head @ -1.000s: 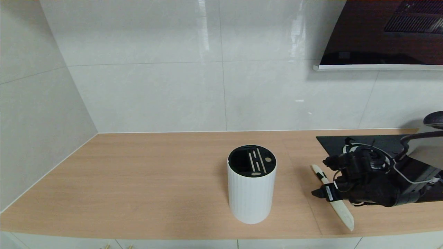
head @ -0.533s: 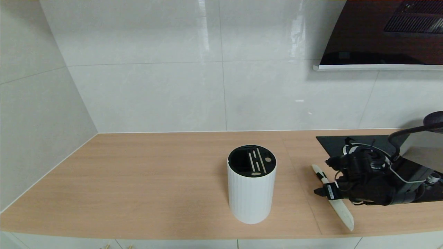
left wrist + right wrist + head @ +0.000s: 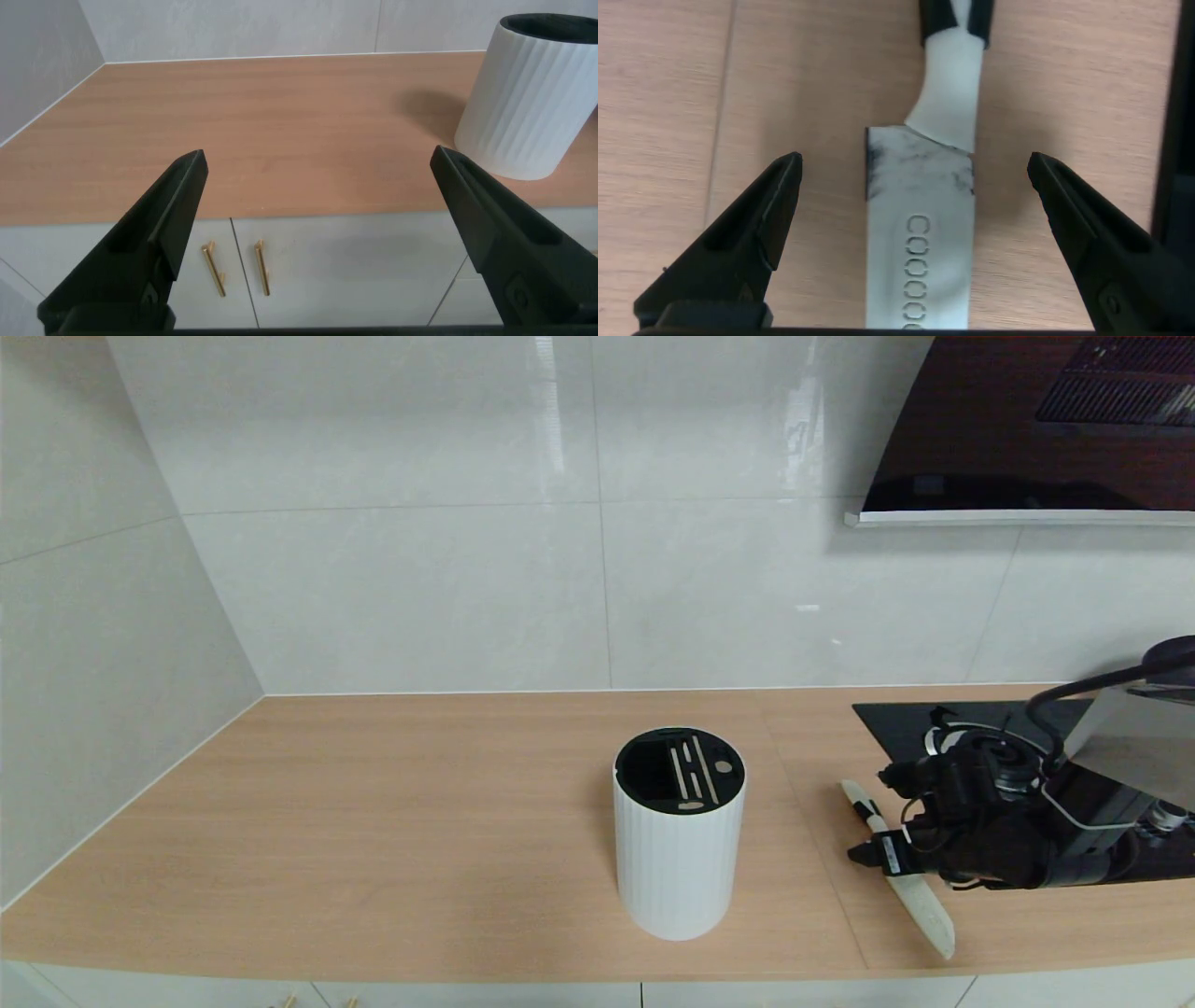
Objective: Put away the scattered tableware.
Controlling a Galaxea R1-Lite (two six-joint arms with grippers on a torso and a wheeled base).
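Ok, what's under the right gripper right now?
A white knife lies flat on the wooden counter, beneath the right gripper's open jaws. In the head view the gripper covers the knife's middle.

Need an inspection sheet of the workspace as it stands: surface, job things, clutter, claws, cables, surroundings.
Surface: wooden countertop, no spills seen.
Job's things: white knife lies flat to the right of the white ribbed holder, apart from it. The holder stands upright and nothing sticks out of its black slotted top.
Clutter: nothing seen.
Claws: right claw open over the knife, one finger on each side with a gap on both. Left claw open, held off the counter's front edge above the cabinet handles.
Cables: black cable arches over the right arm, clear of the knife.
Surroundings: tiled wall, black hob at right, range hood above it.
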